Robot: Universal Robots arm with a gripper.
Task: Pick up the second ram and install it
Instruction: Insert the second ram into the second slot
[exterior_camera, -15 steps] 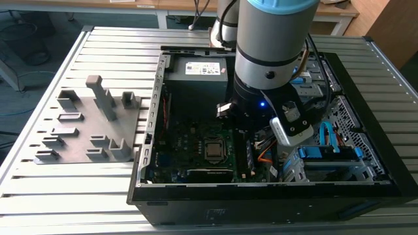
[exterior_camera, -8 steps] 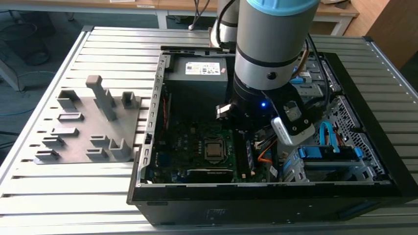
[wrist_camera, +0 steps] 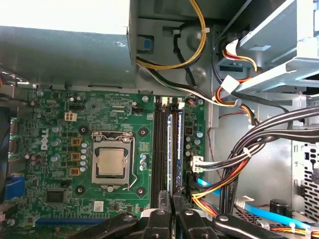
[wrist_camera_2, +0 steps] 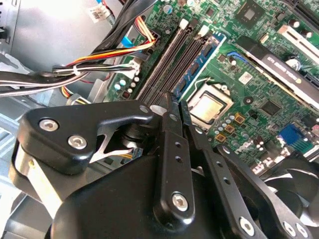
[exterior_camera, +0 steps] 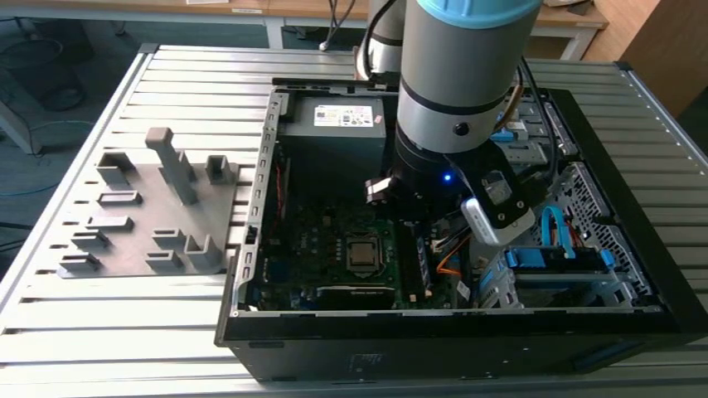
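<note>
Hand (wrist_camera_2: 174,107) shut, above RAM slots (wrist_camera: 167,144)

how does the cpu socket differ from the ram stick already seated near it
The cpu socket is square, with a silver lid lying flat; the ram stick is long, narrow, blue-labelled and stands on edge. Both sit on the green motherboard.

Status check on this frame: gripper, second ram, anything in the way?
Gripper low over the memory slots. One stick seated; cannot tell if it is the second ram. Cable bundle beside the slots, not across them.
</note>
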